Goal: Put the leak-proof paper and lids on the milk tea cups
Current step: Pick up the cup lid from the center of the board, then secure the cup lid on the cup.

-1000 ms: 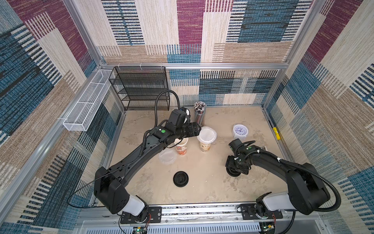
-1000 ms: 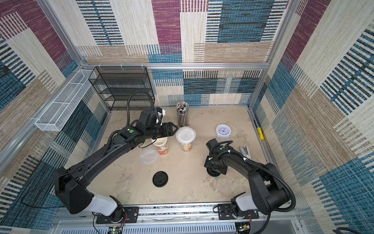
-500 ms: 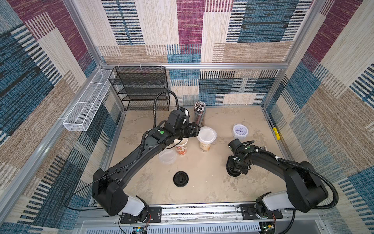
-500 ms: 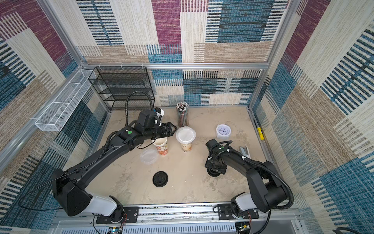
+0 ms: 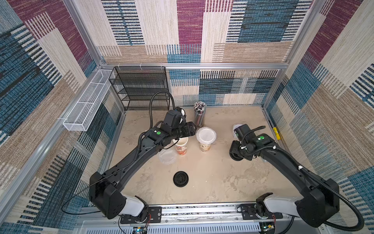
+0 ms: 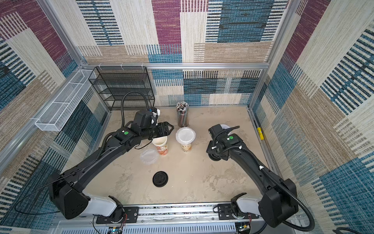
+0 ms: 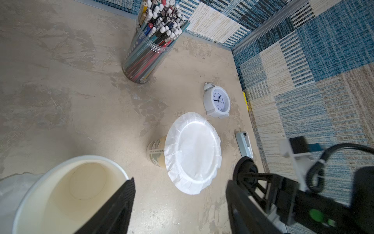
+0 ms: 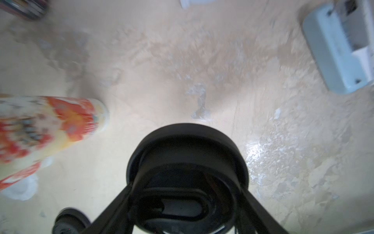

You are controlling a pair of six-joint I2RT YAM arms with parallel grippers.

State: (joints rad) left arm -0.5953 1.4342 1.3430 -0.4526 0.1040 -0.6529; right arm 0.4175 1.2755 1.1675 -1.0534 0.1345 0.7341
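Observation:
The red-orange milk tea cup (image 5: pixel 181 146) (image 6: pixel 160 146) stands with an open mouth (image 7: pixel 70 192). Beside it, the beige cup (image 5: pixel 205 147) (image 7: pixel 156 152) carries a round leak-proof paper (image 5: pixel 206 135) (image 6: pixel 185 135) (image 7: pixel 193 154) on its rim. A second paper (image 5: pixel 167 157) (image 6: pixel 149 156) (image 8: pixel 20 188) lies flat on the table by the red cup. My left gripper (image 5: pixel 192 129) (image 7: pixel 180 180) hovers open and empty above the gap between the cups. My right gripper (image 5: pixel 235 155) (image 8: pixel 187 192) is raised at the right, its fingers pressed against a black lid (image 8: pixel 187 162).
Another black lid (image 5: pixel 180 178) (image 8: pixel 68 220) lies on the table towards the front. A clear pencil holder (image 5: pixel 199 115) (image 7: pixel 149 44) stands behind the cups. A white clock (image 7: pixel 217 101) and a pale small device (image 7: pixel 244 143) (image 8: pixel 340 50) lie at the right. A black wire rack (image 5: pixel 141 89) fills the back left corner.
My right gripper's jaws have closed in on the black lid. The left arm has hardly moved, and both cups and papers stay where they were.

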